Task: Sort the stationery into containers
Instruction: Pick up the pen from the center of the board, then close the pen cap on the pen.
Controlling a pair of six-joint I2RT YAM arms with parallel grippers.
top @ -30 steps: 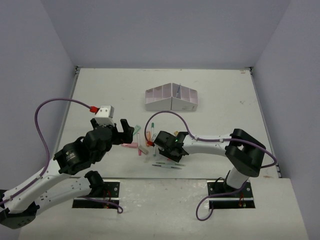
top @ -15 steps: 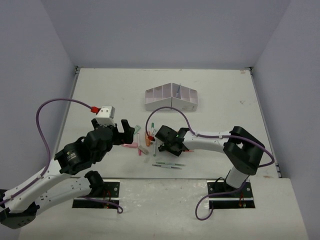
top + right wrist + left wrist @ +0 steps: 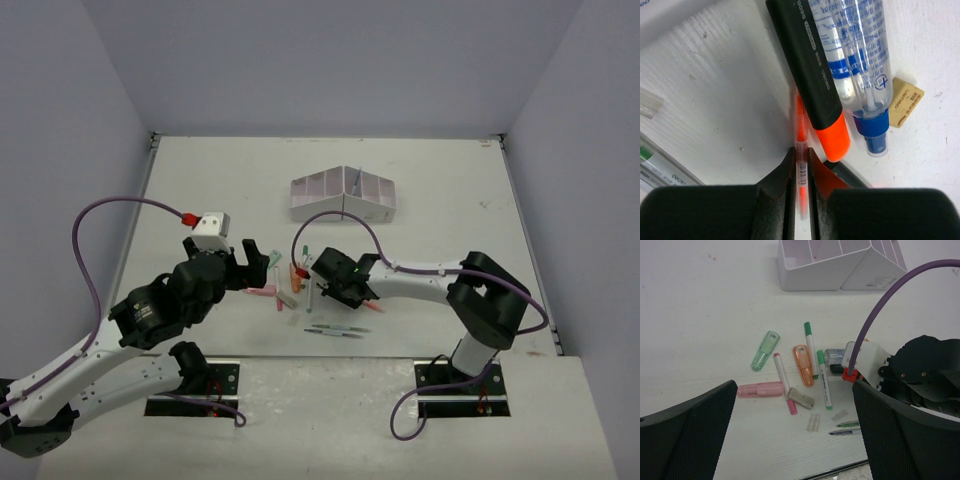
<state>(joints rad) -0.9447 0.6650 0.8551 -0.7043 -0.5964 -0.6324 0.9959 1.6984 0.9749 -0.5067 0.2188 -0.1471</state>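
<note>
1. The right gripper [image 3: 801,161] is down on the table [image 3: 200,180], in the middle of the loose stationery. Its 2 fingers are pinched almost together on a thin orange pen [image 3: 801,127]. In the wrist view the pen runs straight up the slot between them, so they squeeze across its width.
2. My guess at why it goes in so narrow: the pen lies right against a black highlighter [image 3: 807,65], and a clear tube with a blue cap [image 3: 860,60] sits just beside that. A tan eraser [image 3: 905,102] is near the cap. The highlighter's orange end sits right at 1 finger, so it could get dragged along.
3. The left gripper [image 3: 258,265] is spread as wide as it goes and holds nothing. It hovers over the left side of the pile. Its own camera looks down between its fingers at a green piece [image 3: 765,350], an orange piece [image 3: 802,365] and a pink piece [image 3: 760,389] lying apart on the table. To me it reads as parked out of the other arm's way, lined up for its own pick.
4. The white organiser box [image 3: 343,197] stands toward the far side of the table, well apart from the pile. With this much on the table, I'd say the sorting has barely got going.
5. The next move looks like a straight lift, then a carry over to a compartment. I can't tell where along the pen the grip sits, so it might tip once it's off the table.
</note>
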